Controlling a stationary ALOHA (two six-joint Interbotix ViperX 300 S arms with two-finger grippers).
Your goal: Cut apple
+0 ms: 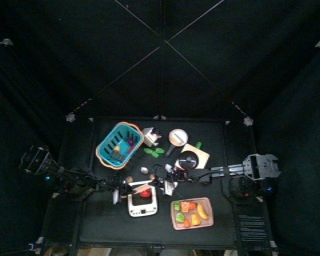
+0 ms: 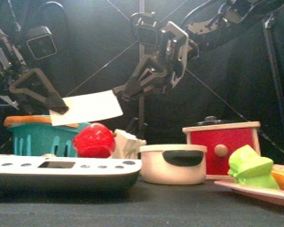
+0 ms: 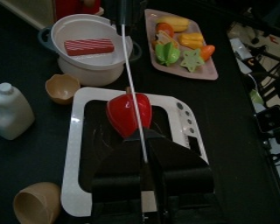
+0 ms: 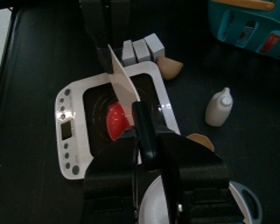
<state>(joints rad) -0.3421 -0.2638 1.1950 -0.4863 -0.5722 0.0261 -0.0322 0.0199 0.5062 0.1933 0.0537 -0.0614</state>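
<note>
cooktop: white toy cooktop [image 2: 61, 168] lies low at the frame's lower left in the front view, on the black worktop [image 2: 132, 208]
apple: red apple [image 3: 129, 114] sits on the cooktop, mid-frame in the left wrist view; also seen behind the cooktop's edge in the front view
knife: white blade [image 4: 122, 87] runs down over the apple's middle in the right wrist view; can't tell if it touches
right tool: right tool [image 4: 149, 136] looks closed on the knife handle, fingers mostly hidden by the wrist body
left tool: left tool [image 3: 143, 149] is above the apple, seems closed on the knife's blade end; grip itself is hard to make out
risk: apple is round, could roll or squirt off the cooktop if the blade lands off-centre or the hold is weak
risk 2: blade could hit the left tool, it is very near the cut line
hidden: blade-to-apple contact, both tools' tips
far: white pot [image 2: 172, 164], red box [image 2: 222, 142], teal basket [image 2: 38, 133], food tray [image 3: 184, 48]; tiny in the top view
</note>
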